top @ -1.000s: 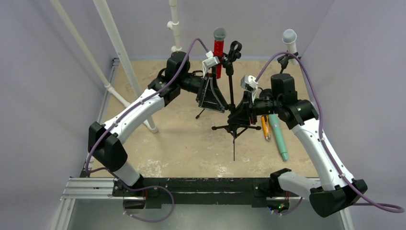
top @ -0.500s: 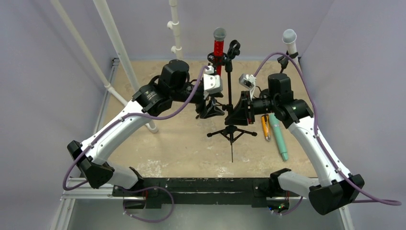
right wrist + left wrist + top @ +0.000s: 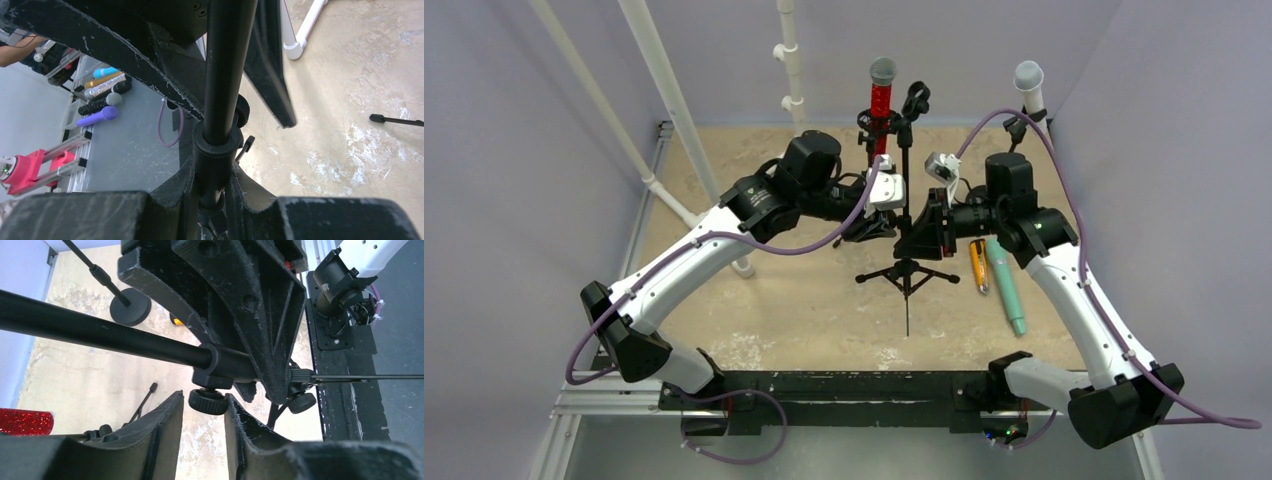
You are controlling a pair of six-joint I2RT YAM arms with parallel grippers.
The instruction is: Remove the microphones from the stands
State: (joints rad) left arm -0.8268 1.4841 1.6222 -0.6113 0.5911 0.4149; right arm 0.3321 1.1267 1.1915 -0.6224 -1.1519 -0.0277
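- The bench (image 3: 804, 320) lies bare at 6 o'clock of the tripod feet, with walls closing it in at 9, 12 and 3 o'clock.
- The stand (image 3: 904, 165) rises upright mid-bench, between my two arms.
- The red microphone (image 3: 881, 95) stands upright at 12 o'clock, just beside the stand's top, apart from both pincers.
- My right pincer (image 3: 212, 190) is clenched on the stand's pole.
- My left pincer (image 3: 202, 425) flanks the collar knob (image 3: 207, 401); whether it bites I cannot tell.
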